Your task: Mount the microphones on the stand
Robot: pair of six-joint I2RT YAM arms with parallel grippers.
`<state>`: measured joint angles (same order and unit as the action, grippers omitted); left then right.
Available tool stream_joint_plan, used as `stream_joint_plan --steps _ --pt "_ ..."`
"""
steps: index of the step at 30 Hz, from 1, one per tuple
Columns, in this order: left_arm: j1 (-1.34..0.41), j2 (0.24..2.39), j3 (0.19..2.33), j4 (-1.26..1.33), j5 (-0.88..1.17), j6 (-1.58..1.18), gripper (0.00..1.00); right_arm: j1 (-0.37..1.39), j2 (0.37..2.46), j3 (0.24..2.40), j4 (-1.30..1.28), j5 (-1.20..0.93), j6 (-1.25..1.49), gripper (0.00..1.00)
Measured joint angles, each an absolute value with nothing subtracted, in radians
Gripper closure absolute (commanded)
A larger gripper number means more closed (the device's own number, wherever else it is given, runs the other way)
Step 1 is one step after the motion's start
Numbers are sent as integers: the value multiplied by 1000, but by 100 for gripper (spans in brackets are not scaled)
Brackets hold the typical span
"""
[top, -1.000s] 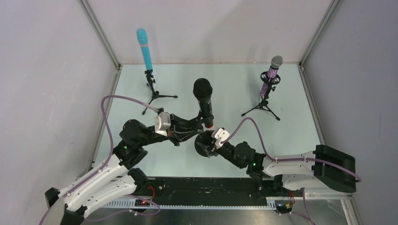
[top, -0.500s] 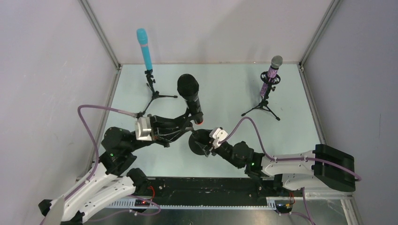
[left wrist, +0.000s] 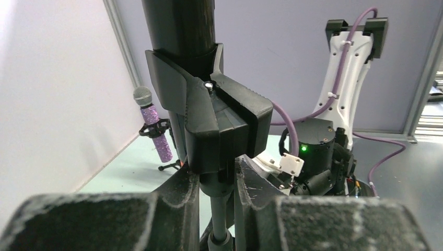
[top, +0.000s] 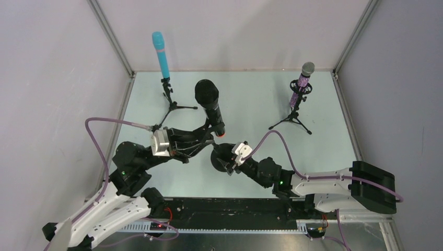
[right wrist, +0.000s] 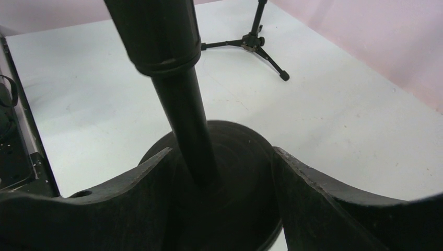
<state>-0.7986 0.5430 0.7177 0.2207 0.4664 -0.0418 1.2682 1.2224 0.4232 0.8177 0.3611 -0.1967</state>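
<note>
The black microphone (top: 210, 102) with its orange end sits in the clip (left wrist: 214, 120) of a black stand with a round base (top: 219, 152). It stands nearly upright, and its body rises out of the top of the left wrist view (left wrist: 180, 26). My left gripper (top: 209, 138) is shut on the stand's thin post just under the clip (left wrist: 218, 193). My right gripper (top: 223, 159) is opening at the round base (right wrist: 235, 151). The light blue microphone (top: 161, 55) and the purple glitter microphone (top: 302, 83) stand on tripod stands at the back.
The blue microphone's tripod (top: 170, 104) is at the back left and the purple one's tripod (top: 292, 117) at the back right. Enclosure walls and metal posts ring the pale green table (top: 251, 99). A tripod's legs (right wrist: 251, 39) show beyond the base.
The stand with the black microphone has shifted left across the table, my left gripper moving with it. Over the last half second it only crept a little further left.
</note>
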Motion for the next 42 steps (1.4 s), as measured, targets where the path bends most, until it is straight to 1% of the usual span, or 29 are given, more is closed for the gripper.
stream_joint_plan --steps 3,12,20,29,42 --pt "-801 550 718 224 445 -25 100 1268 1200 423 789 374 -196 24" --pt "-801 623 710 271 360 47 100 1268 1103 423 705 386 -191 17" --pt "-800 762 701 279 342 81 100 1259 1015 423 609 389 -149 12" --pt "-788 953 701 352 350 97 100 1202 911 397 490 388 -97 10" --pt "-685 1237 767 601 400 33 100 1135 750 286 417 398 -61 9"
